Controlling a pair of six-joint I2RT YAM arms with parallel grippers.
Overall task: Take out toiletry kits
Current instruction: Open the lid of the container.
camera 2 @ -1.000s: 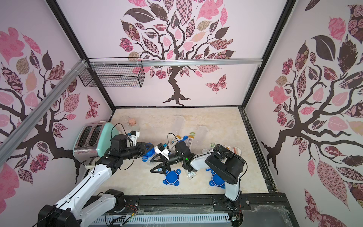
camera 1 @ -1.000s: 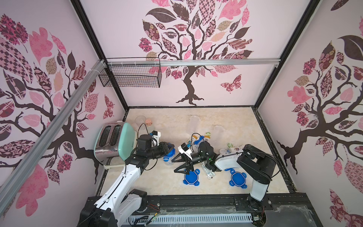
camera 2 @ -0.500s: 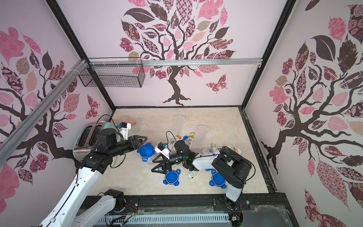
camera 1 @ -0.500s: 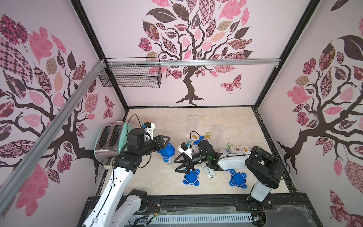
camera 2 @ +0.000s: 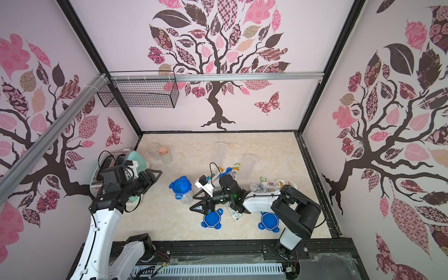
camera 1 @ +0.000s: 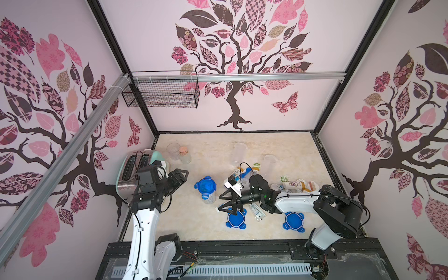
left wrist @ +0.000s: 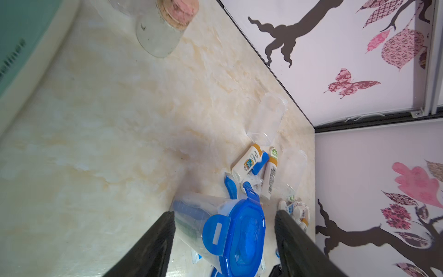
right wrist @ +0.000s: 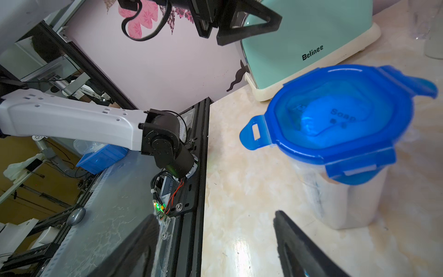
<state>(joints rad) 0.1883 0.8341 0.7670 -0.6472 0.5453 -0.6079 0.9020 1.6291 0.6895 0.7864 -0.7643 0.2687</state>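
Last toiletry kit is inside the upright canister (camera 1: 208, 197) mid-table, with its blue lid (right wrist: 345, 115) on. Two clips look flipped out and the near one looks down. Other kit items (camera 1: 293, 185) lie loose on the table (camera 1: 194, 228) near two empty canisters (camera 1: 238, 150) on their sides, and two loose lids (camera 1: 235, 219) lie flat nearer the front. Left gripper (camera 1: 184, 175) is by the toaster (camera 1: 135, 169), apart from the canister, jaws wide, nothing in them. Right gripper (camera 1: 219, 204) is low on the canister's other side, just over a loose lid, jaws spread, empty. Reads as the unlidding step on the third canister. Next move probably needs one claw pinning the body while the other pops the remaining clips and lifts the lid. It's tall and light, so it could topple.
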